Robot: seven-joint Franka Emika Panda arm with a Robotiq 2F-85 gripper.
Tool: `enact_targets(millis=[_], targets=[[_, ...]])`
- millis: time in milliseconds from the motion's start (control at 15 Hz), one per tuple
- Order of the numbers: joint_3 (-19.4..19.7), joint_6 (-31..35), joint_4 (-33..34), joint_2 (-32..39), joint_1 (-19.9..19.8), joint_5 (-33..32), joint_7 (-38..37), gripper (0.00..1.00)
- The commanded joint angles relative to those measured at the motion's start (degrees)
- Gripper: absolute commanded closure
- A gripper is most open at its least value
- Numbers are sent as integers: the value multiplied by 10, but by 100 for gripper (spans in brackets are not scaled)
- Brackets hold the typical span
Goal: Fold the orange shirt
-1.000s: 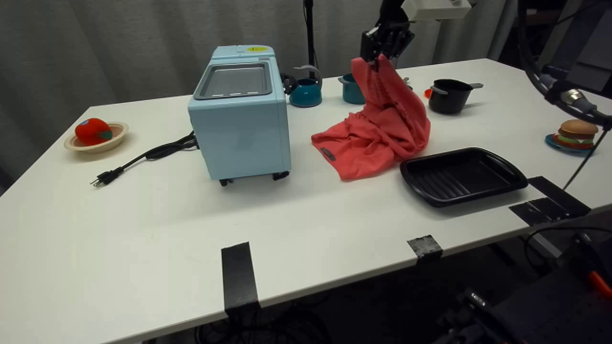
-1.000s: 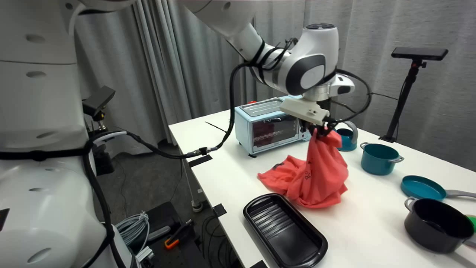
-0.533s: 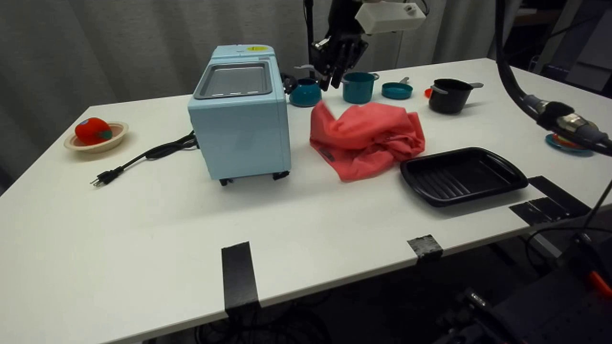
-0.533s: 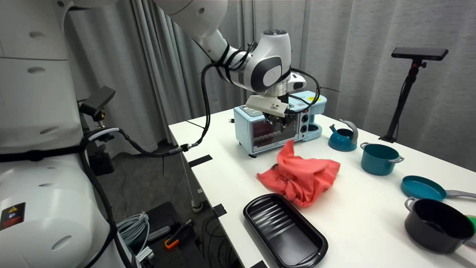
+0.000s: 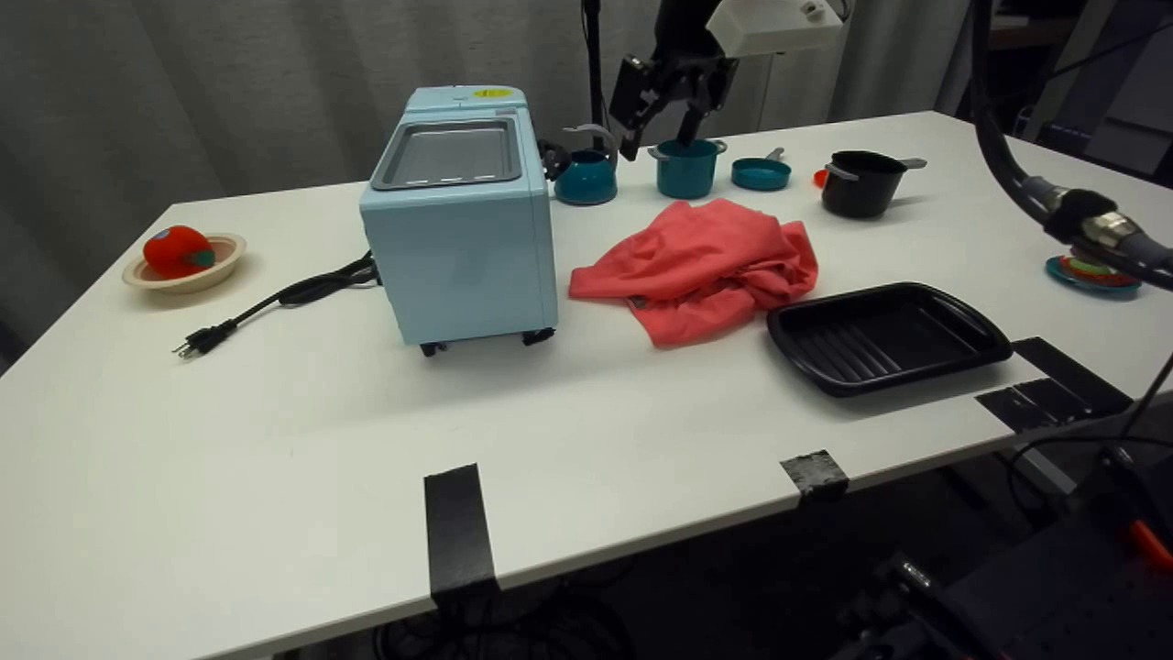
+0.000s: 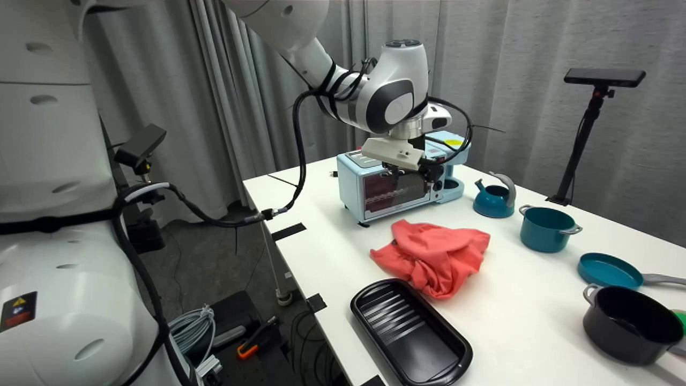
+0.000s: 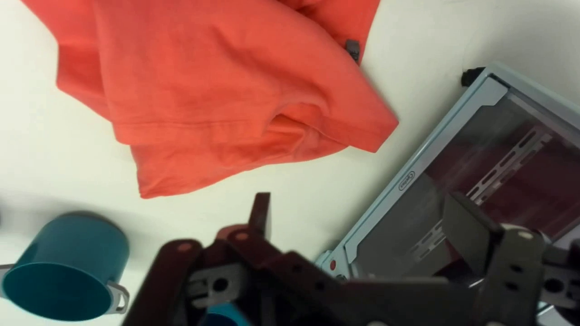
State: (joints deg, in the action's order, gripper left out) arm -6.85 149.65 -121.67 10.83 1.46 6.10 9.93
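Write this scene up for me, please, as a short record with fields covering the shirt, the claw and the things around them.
Garment: orange shirt, rumpled on the white table, partly lapped over itself
Gripping part: claw, open, clear of the orange shirt, holding nothing
Oven: light-blue toaster oven, near the orange shirt but apart
Pan: black baking pan, beside the orange shirt, contact unclear
Cookware: teal kettle, teal pot, teal skillet, black pot
Dish: shallow bowl holding a red tomato-like item
Progress: not neatly folded yet
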Motion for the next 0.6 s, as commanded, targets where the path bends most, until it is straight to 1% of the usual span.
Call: enact_targets(millis=[0,333,533], targets=[[23,-1,-47,-61,-1,-36,-3,0],[53,11,-122,-146,-5,-108,-9,0],[61,45,-167,-186,-8,-126,-18,0]])
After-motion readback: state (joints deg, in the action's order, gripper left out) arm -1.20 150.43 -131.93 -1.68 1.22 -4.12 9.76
